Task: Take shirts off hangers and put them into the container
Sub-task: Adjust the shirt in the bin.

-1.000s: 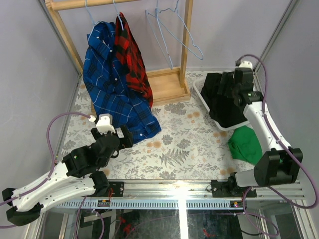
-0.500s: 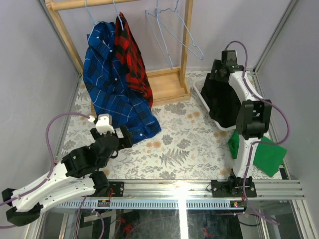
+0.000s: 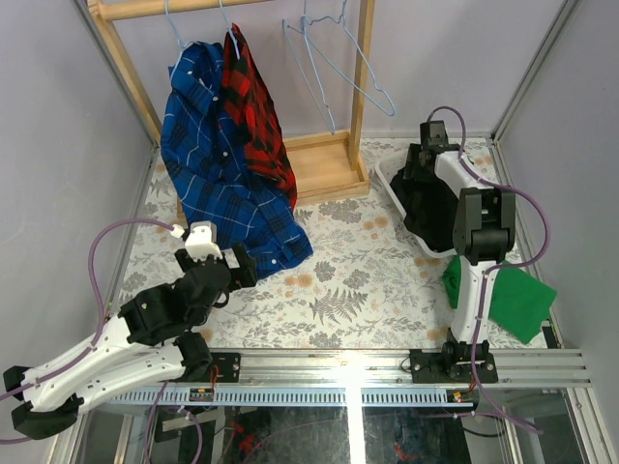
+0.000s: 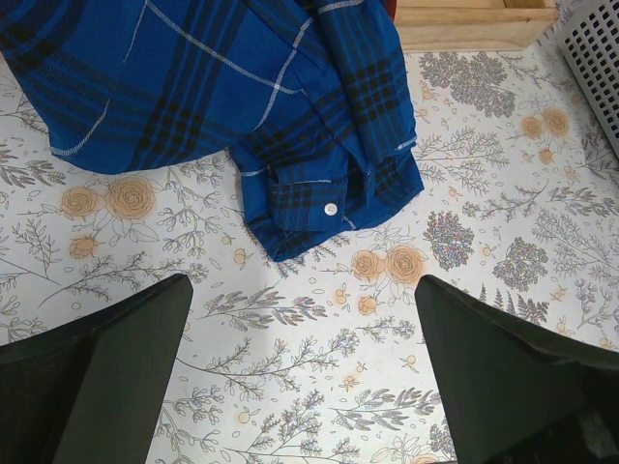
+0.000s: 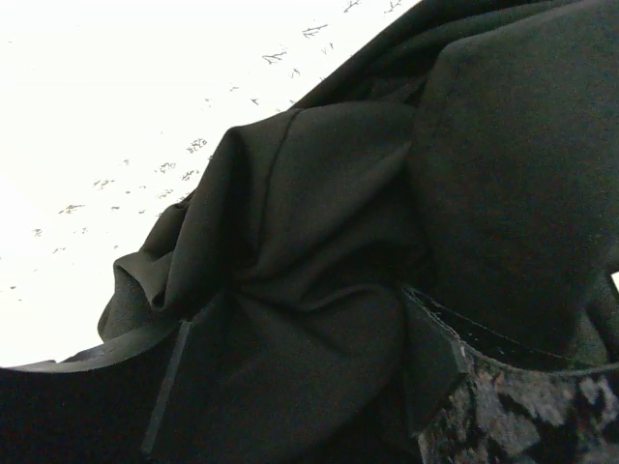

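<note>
No legible text, label, brand or number in any view.

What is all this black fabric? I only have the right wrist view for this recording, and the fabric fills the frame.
Observer: Black shirts piled in the white container at the far right of the table. The right gripper is down on them.
Operator: Anything left on the rack?
Observer: Yes. A blue plaid shirt and a red-and-black plaid shirt hang side by side, and the hangers beside them are bare.
Operator: And the left arm?
Observer: The left gripper hovers open over the table, just short of the blue shirt's trailing end.
</note>
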### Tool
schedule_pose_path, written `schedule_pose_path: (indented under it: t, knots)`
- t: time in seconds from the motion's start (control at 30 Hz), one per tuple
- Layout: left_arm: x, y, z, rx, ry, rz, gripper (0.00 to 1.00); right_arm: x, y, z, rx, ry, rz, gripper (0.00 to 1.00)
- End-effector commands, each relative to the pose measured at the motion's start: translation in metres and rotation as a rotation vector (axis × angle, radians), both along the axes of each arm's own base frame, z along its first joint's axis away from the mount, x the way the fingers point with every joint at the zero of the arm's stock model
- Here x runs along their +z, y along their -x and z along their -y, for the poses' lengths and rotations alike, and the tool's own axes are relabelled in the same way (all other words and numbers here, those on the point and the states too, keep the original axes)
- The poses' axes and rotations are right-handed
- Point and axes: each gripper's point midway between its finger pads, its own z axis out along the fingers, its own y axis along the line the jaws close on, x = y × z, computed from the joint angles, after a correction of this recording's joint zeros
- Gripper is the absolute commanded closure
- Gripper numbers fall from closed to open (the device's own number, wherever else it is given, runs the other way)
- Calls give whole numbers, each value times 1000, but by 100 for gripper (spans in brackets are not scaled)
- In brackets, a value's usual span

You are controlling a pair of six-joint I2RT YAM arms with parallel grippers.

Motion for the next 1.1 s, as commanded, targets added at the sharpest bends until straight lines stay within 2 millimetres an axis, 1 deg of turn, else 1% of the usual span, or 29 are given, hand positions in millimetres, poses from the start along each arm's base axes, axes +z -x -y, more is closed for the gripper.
schedule_pose_path:
  t: [0.0, 0.03, 0.1, 0.13, 0.17, 0.23, 0.27, 0.3, 0.4, 0.43, 0.47, 0.5, 0.53, 0.6, 0.7, 0.77, 0.83, 0.9, 1.0, 1.07]
  knots:
    - [10, -3, -2, 23, 17, 24, 0, 63, 3, 5, 40, 36, 45, 29]
    - [9, -3, -2, 25, 16, 24, 0, 86, 0, 6, 43, 46, 83, 27]
    - [9, -3, -2, 27, 13, 24, 0, 129, 1, 8, 46, 58, 154, 22]
    - [9, -3, -3, 28, 13, 24, 0, 150, 5, 9, 43, 62, 190, 21]
    - [9, -3, -3, 30, 13, 25, 0, 165, 12, 11, 38, 64, 220, 19]
    - [10, -3, -4, 34, 17, 26, 0, 187, 30, 12, 27, 56, 273, 15]
    - [10, -3, -4, 35, 17, 27, 0, 188, 40, 12, 16, 48, 289, 13]
    - [10, -3, -4, 35, 20, 28, 0, 196, 50, 12, 11, 34, 318, 11]
    - [10, -4, -4, 37, 17, 28, 0, 184, 89, 1, 15, -53, 303, 10]
    - [10, -4, -4, 37, 16, 29, 0, 173, 101, -7, 34, -95, 280, 10]
    - [9, -4, -4, 38, 12, 27, 0, 167, 111, -13, 45, -129, 269, 10]
    - [10, -4, -3, 38, 11, 28, 0, 160, 122, -17, 39, -155, 257, 10]
    - [9, -5, -3, 38, 7, 27, 0, 148, 130, -21, 44, -179, 228, 10]
    - [9, -5, -2, 37, 3, 24, 0, 128, 141, -26, 54, -198, 182, 11]
    - [7, -5, -1, 33, -1, 20, 0, 97, 148, -26, 65, -191, 93, 16]
    - [8, -6, 0, 31, -2, 19, 0, 79, 150, -15, 28, -132, 38, 26]
    - [7, -6, 0, 31, -4, 18, 0, 65, 150, 2, -18, -48, 12, 40]
    - [7, -5, 0, 31, -3, 19, 0, 55, 146, 14, -43, 13, 11, 56]
    - [8, -5, -2, 35, 4, 24, 0, 39, 150, 17, -43, 34, -30, 76]
    - [9, -5, -3, 37, 7, 26, 0, 22, 152, 11, -28, 7, -39, 78]
